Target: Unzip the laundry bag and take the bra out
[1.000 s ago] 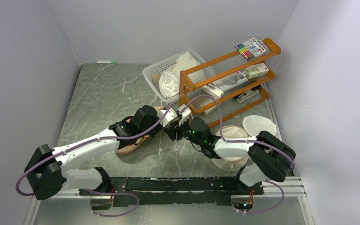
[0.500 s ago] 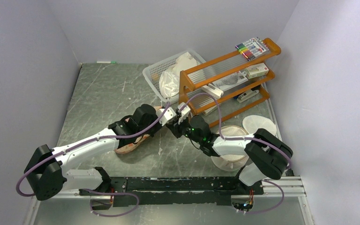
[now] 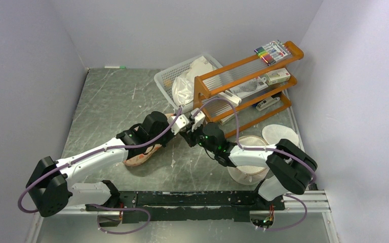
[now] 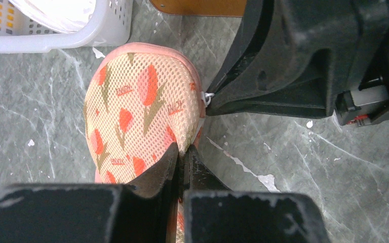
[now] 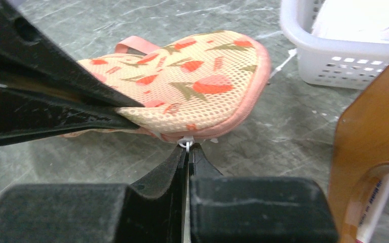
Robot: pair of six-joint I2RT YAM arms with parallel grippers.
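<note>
Grip status: the right hand point(image 5: 187, 150) is clenched, pinching the small white zip pull point(image 5: 184, 143) at the pink rim of the laundry bag point(image 5: 192, 81). The left hand point(image 4: 181, 154) is clenched on a fold of the bag's mesh fabric along the same long edge, nearer the pouch's waist. The two hands sit close together. The zip pull lies just beside the left hand's grip, toward the rounded far end.

The bag is held up off the table point(image 5: 283, 119) by the left hand, printed side up, with the zip closed as far as can be seen. Its long axis runs from the left arm's side toward the white basket point(image 5: 334, 61) and the wooden rack point(image 5: 367, 136). The bra is not in view and is presumably inside.

Judgement: the zip track follows the rim. The next move therefore calls for the right hand to draw the pull along that curve while the left hand anchors the fabric. Which way the track opens cannot be told.
</note>
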